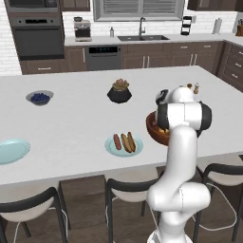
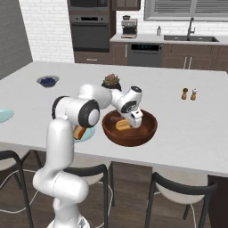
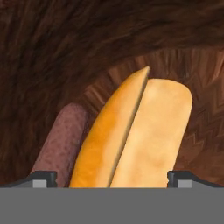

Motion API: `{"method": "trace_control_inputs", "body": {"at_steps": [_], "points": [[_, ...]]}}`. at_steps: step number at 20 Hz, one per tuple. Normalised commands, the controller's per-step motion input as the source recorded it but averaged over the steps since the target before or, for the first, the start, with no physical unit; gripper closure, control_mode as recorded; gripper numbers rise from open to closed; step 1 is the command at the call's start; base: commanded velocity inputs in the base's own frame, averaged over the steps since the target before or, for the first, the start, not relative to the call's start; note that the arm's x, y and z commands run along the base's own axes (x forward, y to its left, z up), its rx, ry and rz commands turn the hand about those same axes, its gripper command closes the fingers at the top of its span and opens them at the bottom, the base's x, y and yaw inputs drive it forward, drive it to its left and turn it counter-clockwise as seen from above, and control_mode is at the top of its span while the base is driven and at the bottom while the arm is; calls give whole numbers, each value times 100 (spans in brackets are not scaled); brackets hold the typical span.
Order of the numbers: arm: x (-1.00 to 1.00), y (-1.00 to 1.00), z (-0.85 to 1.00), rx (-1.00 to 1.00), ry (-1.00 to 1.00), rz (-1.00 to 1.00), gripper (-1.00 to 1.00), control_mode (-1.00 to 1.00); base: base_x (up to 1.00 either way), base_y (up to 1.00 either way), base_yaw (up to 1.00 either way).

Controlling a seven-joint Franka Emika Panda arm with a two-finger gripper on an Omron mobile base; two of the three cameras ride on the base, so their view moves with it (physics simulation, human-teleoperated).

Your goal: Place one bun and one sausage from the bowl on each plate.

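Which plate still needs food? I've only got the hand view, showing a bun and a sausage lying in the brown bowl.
Observer: The far plate, out to the arm's left on the island, is bare.
Operator: And the other one?
Observer: The near plate, just left of the bowl, already carries a plated bun and a plated sausage.
Operator: How deep is the hand?
Observer: The gripper sits below the bowl's rim, right over the loose bun.
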Motion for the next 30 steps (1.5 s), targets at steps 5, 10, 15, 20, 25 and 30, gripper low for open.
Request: {"method": "trace_control_inputs", "body": {"at_steps": [5,10,15,20,25,30], "points": [[13,-3,-24,0,5,0,-100,-100,0,0,0],[0,-1,-25,0,3,0,100,-100,0,0,0],[0,0,-24,0,2,0,100,-100,0,0,0],[-1,0,-4,0,0,0,100,-100,0,0,0],[-29,-2,56,0,0,0,100,-100,0,0,0],[-44,0,61,0,0,0,100,-100,0,0,0]]}}
